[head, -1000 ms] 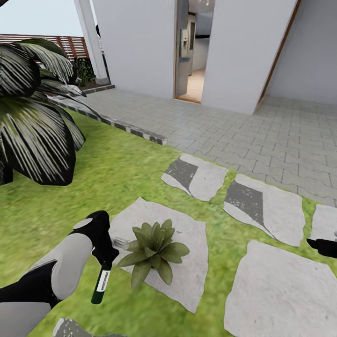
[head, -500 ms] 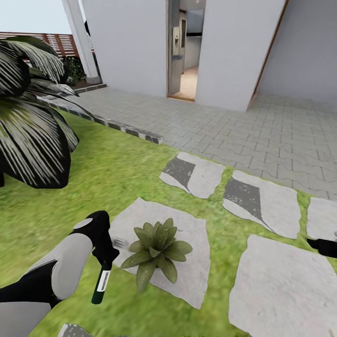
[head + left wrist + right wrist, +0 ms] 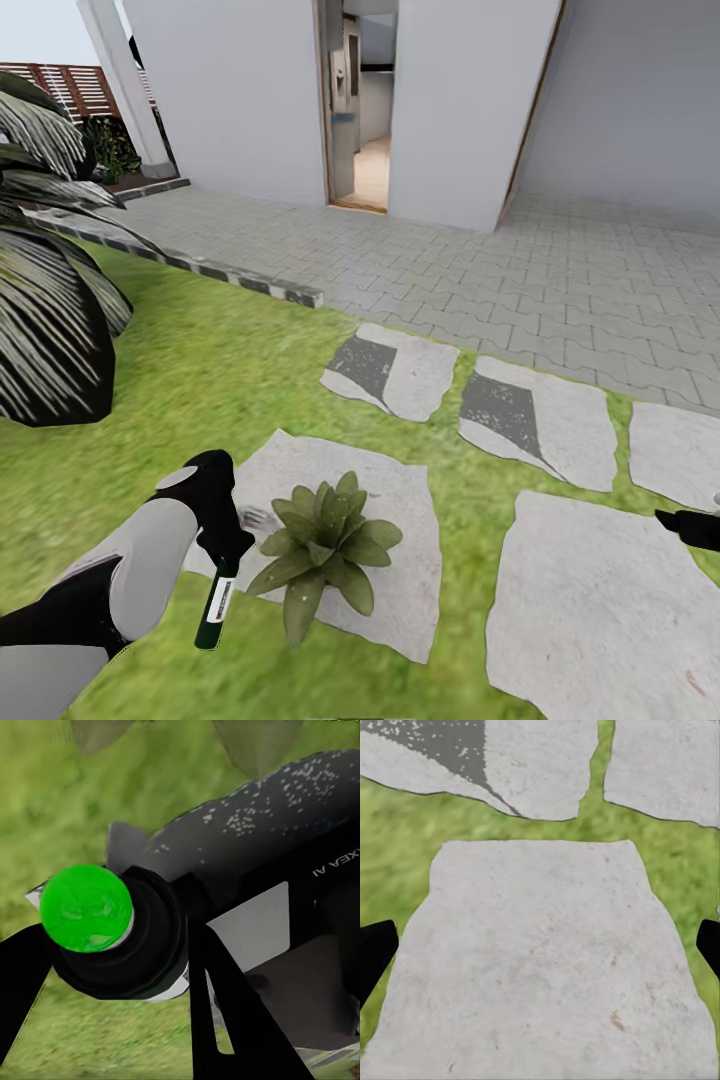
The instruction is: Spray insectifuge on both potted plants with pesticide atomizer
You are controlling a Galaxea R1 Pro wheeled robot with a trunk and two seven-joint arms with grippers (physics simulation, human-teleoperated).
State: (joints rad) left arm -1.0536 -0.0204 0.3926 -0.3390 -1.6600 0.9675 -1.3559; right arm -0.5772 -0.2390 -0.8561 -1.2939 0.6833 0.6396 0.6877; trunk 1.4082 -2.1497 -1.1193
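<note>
My left gripper (image 3: 222,552) is clamped on the pesticide atomizer (image 3: 215,603), which hangs from it with its dark-green base pointing down toward the lawn (image 3: 230,370) and its white label strip facing me; my wrist camera looks along the black fingers (image 3: 225,1012) closed against the bottle's sides, past its bright green end. Just beside the bottle sits a potted plant (image 3: 322,545), a low rosette of pointed green leaves on a grey stepping stone (image 3: 400,500). My right gripper (image 3: 690,525) shows at the picture's right edge over another stone (image 3: 547,967), its two fingertips spread wide apart at the edges of the wrist picture with nothing between them. Since a second ago the whole scene has slid leftward in my head view, so the camera has turned: the striped-leaf plant (image 3: 45,330) is now cut off more at the left, and the doorway (image 3: 360,110) in the white wall has shifted left, while my arm and the bottle hold the same pose. Farther off lie the grey paving (image 3: 520,270) and the brown slatted fence (image 3: 60,85).
</note>
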